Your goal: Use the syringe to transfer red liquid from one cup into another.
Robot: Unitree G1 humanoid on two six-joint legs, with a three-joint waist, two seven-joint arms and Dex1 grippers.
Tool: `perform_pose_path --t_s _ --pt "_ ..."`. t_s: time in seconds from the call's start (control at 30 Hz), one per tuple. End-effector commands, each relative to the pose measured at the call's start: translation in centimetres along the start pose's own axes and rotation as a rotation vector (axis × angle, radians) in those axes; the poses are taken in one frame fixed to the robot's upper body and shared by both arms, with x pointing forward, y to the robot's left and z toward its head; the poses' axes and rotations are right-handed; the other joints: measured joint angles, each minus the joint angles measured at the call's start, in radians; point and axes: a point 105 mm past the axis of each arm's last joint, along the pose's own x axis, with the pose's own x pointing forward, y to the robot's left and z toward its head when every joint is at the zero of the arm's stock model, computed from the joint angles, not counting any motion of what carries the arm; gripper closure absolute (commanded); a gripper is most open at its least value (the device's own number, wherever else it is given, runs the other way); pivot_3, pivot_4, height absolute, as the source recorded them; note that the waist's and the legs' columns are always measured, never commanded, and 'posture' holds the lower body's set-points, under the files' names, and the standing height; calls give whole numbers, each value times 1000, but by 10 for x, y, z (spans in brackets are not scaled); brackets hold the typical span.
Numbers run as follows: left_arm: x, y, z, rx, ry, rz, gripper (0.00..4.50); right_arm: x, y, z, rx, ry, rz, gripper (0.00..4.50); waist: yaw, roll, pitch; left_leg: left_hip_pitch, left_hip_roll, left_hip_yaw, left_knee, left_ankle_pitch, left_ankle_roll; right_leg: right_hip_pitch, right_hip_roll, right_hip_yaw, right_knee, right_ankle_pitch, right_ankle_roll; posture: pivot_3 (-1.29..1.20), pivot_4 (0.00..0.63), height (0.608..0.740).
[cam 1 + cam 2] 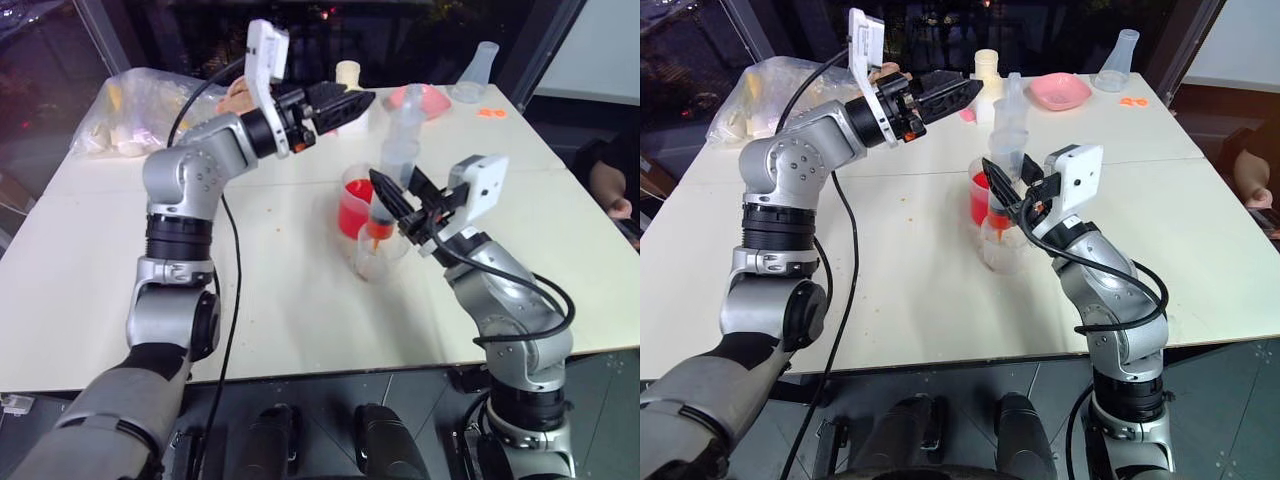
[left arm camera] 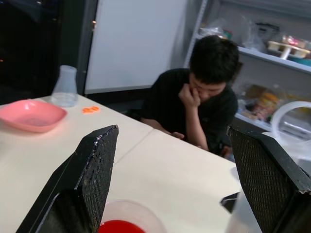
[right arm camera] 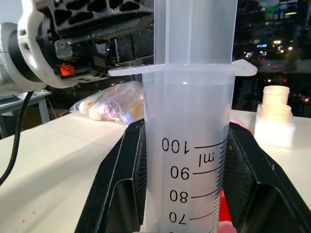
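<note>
While the right gripper (image 1: 392, 205) is clenched on the barrel of the syringe (image 3: 187, 145), that syringe stands upright, its orange tip dipping into the smaller frosted beaker (image 1: 374, 258) on the white table (image 1: 300, 300). The larger beaker (image 1: 354, 205) with the red liquid (image 1: 352, 218) sits just behind the frosted beaker, touching or nearly so. The left gripper (image 1: 345, 105) hovers above and beyond the larger beaker, its 2 black fingers (image 2: 92, 170) spread apart and empty. Farther back from the larger beaker lie a pink dish (image 1: 425, 98) and a conical flask (image 1: 478, 70).
</note>
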Motion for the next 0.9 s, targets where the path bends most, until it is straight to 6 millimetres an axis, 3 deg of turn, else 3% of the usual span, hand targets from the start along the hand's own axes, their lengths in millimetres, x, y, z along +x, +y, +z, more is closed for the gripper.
perform_pose_path --t_s 0.03,0.2,0.6,0.9 --pt "5 -16 11 35 -17 -59 730 -1 5 13 -33 -56 21 3042 1 0 0 0 0 0 0 0 0 0 0 0 0 0 0 0 150 740" --pt "6 -32 9 45 -8 -142 730 -2 5 11 -36 -53 19 3042 1 0 0 0 0 0 0 0 0 0 0 0 0 0 0 0 150 740" --pt "15 -36 -1 25 28 -169 730 -1 7 8 -42 -49 22 3042 1 0 0 0 0 0 0 0 0 1 0 0 0 0 0 0 150 740" --pt "33 -49 -13 16 73 -251 3093 -2 9 4 -61 -31 31 3042 1 0 0 0 0 0 0 0 0 1 0 0 -1 0 0 0 150 740"
